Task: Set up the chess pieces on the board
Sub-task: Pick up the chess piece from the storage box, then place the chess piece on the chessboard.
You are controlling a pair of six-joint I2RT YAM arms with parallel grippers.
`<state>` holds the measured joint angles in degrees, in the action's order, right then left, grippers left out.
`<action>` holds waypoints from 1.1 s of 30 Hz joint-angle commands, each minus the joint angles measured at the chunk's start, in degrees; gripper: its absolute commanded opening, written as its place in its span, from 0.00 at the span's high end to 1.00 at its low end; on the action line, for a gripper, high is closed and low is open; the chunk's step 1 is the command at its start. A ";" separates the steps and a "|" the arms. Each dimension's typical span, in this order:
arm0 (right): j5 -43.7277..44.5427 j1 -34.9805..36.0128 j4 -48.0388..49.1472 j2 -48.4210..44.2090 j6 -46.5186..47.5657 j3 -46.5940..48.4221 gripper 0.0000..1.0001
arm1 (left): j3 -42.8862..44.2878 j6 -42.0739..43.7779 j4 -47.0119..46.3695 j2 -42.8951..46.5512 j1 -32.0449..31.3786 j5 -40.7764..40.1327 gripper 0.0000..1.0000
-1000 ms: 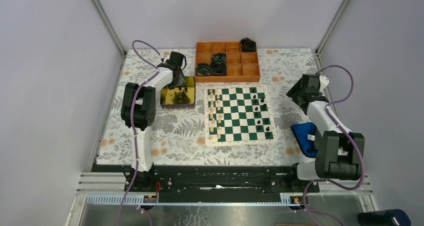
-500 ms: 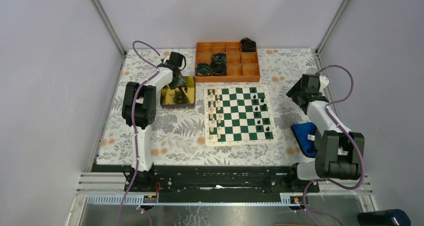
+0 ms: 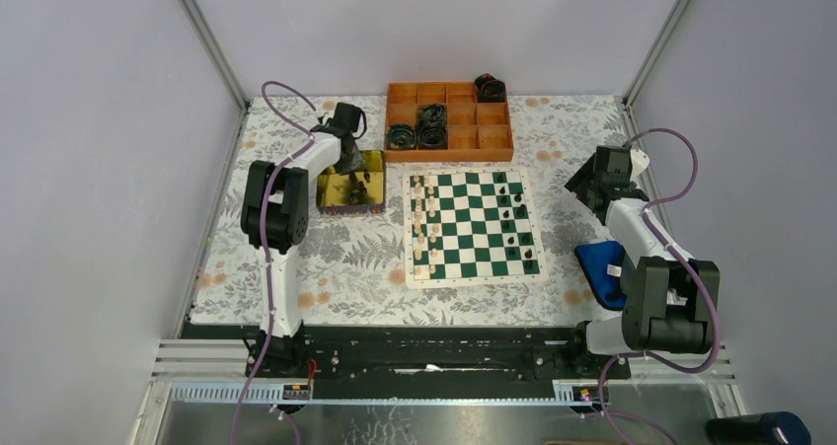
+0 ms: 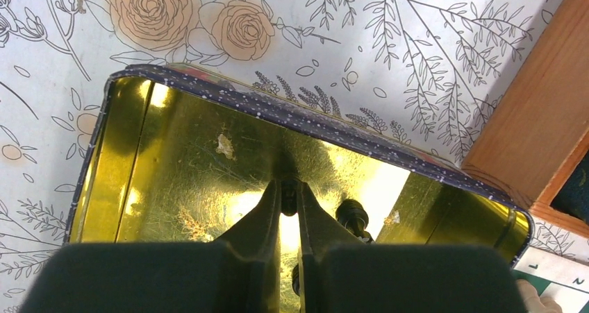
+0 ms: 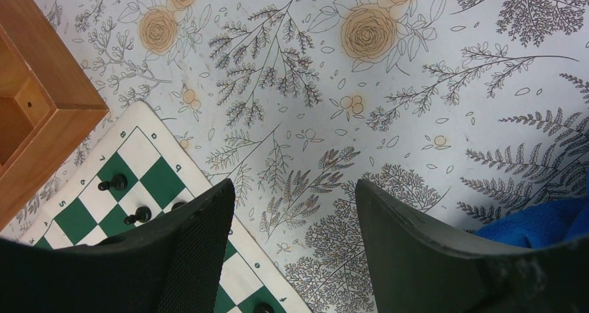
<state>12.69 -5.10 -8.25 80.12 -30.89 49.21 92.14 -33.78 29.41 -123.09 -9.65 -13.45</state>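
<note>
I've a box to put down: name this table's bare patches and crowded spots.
Free: the cloth left of the board, nearer than the tin; the strip between board and right arm. Crowded: the tin, where the left gripper grips a black piece; the orange tray; the board's filled edge columns.

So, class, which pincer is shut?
The left pincer, down in the yellow tin, apparently pinching a dark piece; the right pincer gapes wide.
</note>
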 commanded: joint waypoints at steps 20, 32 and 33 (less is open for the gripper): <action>0.01 -0.26 -0.50 -0.84 -0.70 4.65 0.28 | -10.49 2.20 -1.92 18.66 -0.37 0.64 1.00; 1.15 -0.27 -1.34 -1.64 -0.68 4.36 0.27 | -17.85 11.32 -6.85 31.27 -22.90 5.29 1.00; 1.27 -0.34 -1.47 -1.54 -0.67 4.40 0.27 | -17.98 11.55 -6.99 31.26 -25.20 5.36 1.00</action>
<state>12.58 -5.10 -9.19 80.12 -31.38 51.53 75.57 -25.71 25.69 -93.25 -28.51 -9.80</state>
